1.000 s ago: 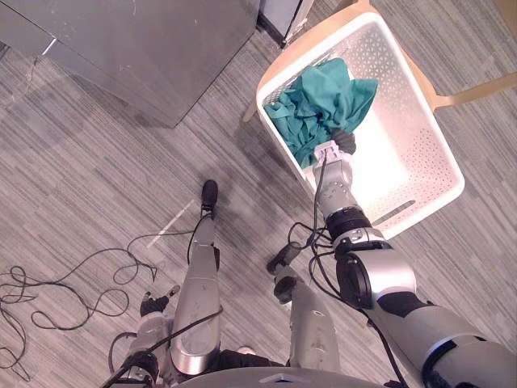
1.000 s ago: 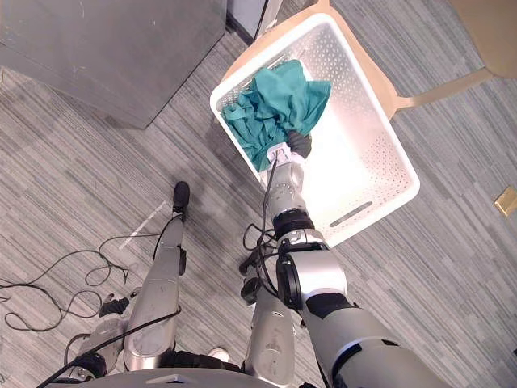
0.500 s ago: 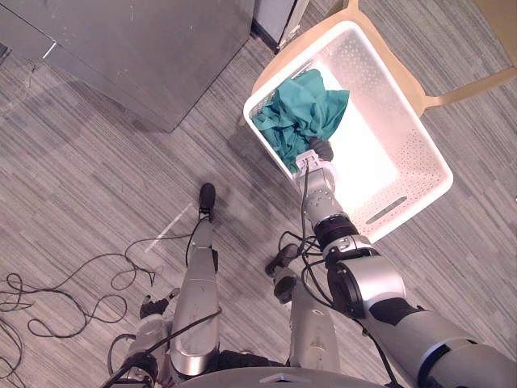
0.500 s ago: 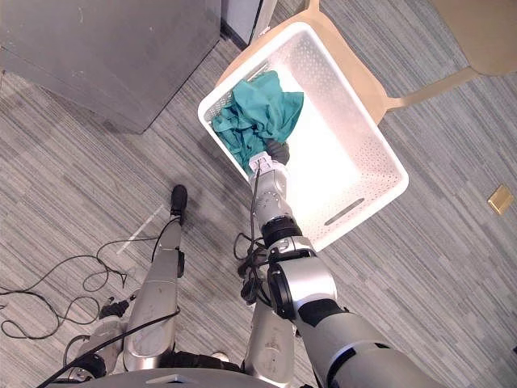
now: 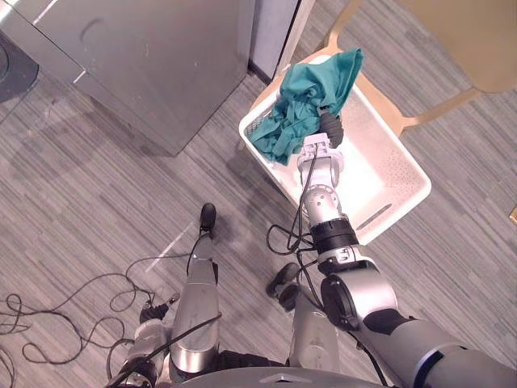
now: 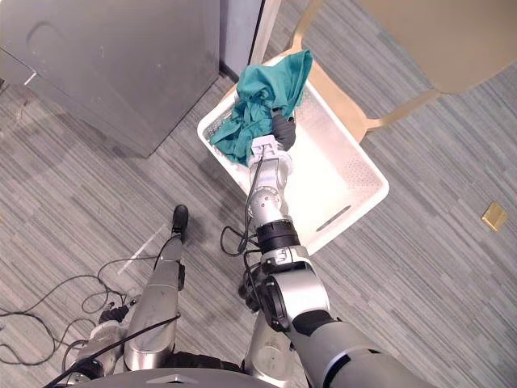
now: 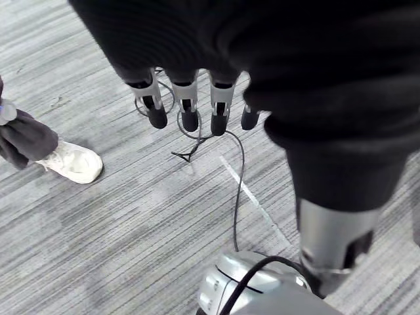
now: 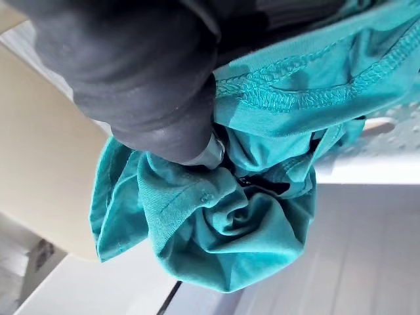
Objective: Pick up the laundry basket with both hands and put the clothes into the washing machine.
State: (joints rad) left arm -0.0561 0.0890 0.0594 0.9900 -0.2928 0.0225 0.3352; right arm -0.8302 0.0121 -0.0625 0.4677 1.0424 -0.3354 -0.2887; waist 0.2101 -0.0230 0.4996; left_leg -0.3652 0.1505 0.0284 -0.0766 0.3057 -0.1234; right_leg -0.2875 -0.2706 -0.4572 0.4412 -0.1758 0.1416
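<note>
The white laundry basket (image 5: 401, 173) rests on a light wooden chair (image 5: 452, 48). My right hand (image 5: 329, 128) is over the basket's left part, shut on a bunched teal cloth (image 5: 300, 107) that it holds up clear of the basket, draped to its left. In the right wrist view the teal cloth (image 8: 249, 230) is gathered against the hand's dark cover (image 8: 151, 79). My left hand (image 5: 208, 215) hangs low by my side over the floor, away from the basket, with its fingers (image 7: 187, 108) straight and holding nothing.
A large grey metal machine (image 5: 161, 56) stands to the left of the basket, its corner close to the basket's rim. A person's white shoe (image 7: 69, 163) is on the grey carpet by my left hand. A small tan piece (image 6: 493, 215) lies on the floor at right.
My right hand has lifted the teal cloth up out of the basket and away from me. The camera has shifted as well. My left arm still hangs.
</note>
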